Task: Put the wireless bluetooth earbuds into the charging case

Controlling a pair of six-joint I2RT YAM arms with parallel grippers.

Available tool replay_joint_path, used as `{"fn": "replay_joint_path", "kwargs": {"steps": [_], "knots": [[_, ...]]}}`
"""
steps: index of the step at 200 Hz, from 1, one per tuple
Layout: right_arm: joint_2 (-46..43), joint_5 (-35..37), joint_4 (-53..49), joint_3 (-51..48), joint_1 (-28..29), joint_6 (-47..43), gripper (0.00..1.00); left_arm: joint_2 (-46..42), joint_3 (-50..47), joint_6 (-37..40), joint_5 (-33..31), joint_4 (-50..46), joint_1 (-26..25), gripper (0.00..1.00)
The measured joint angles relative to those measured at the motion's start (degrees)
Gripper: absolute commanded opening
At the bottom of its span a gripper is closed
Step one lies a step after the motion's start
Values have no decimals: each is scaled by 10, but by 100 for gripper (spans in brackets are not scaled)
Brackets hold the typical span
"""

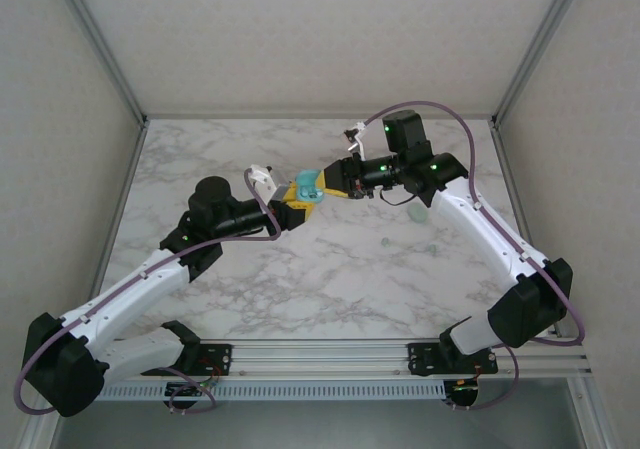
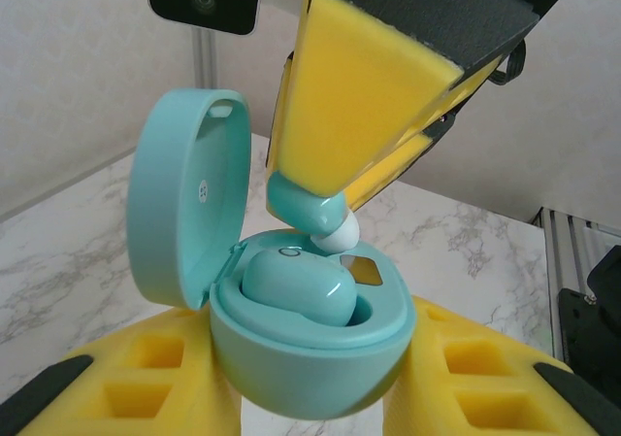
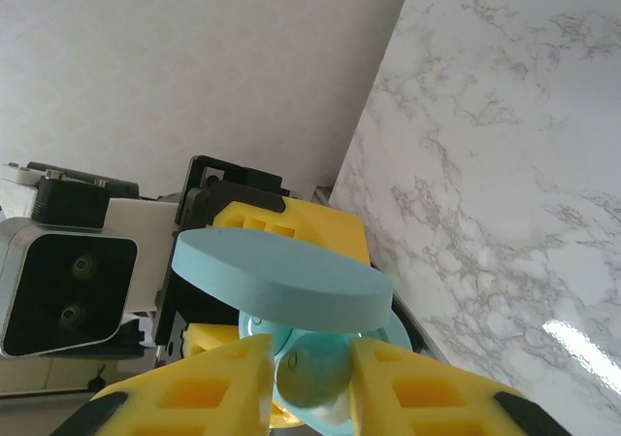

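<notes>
Above the middle of the marbled desk (image 1: 330, 269), clear of its surface: gripping the charging case (image 1: 307, 189) by its lower half with the left hand (image 1: 296, 197), yellow foam pads pressed to either side. Small and pebble-round, smooth light turquoise all over. Hinged open, with the lid (image 2: 184, 203) standing upright on the left in the left wrist view, a few tiny pale dots on its inner face. Seated in one well: first earbud (image 2: 296, 290), a glossy turquoise bean lying low in the tray. Next to it, a small dark-gold square set into the tray. Meeting the case from the far side with the right hand (image 3: 310, 387), pads pinching the second earbud (image 2: 306, 208): same turquoise shell, white rounded tip pointing down. Touching the tray or just above it, beside the seated bud; cannot tell which.
</notes>
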Motion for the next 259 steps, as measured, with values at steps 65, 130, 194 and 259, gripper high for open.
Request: {"fn": "replay_joint_path", "kwargs": {"steps": [65, 130, 194, 259], "knots": [[0, 14, -19, 6, 1, -13, 30, 0, 0, -2, 0, -3, -1, 28], [0, 38, -52, 20, 2, -30, 34, 0, 0, -8, -1, 0, -1, 28], [-1, 58, -62, 24, 2, -33, 24, 0, 0, -13, -2, 9, -1, 28], [-1, 63, -73, 24, 2, -37, 26, -1, 0, -17, -2, 17, -2, 28]]}}
